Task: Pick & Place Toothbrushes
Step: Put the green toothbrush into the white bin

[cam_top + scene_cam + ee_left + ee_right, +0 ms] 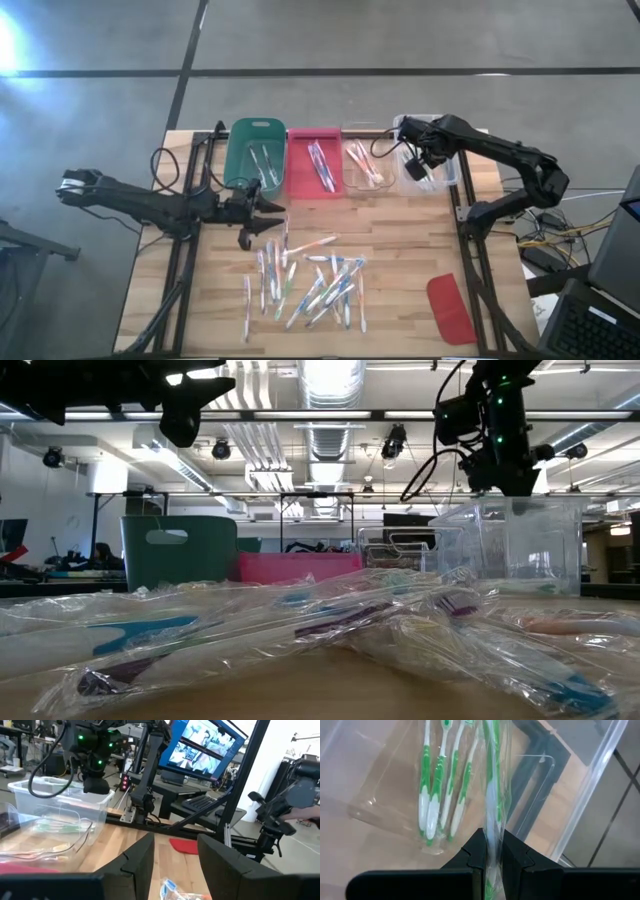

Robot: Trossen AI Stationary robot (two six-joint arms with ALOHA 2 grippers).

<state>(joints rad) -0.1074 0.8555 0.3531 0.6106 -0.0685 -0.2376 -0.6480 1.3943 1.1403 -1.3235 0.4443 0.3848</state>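
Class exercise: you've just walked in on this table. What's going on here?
A two-armed robot is sorting wrapped toothbrushes from a pile into bins at the table's far edge. The right tool is shut on a green toothbrush over the clear bin at the right end, where other green ones already lie. The left tool hangs open beside the green bin, holding nothing.

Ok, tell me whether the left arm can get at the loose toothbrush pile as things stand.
Probably yes: the left gripper hovers with jaws open beside the toothbrush pile, nothing between them. The right gripper is far off at the clear bin.
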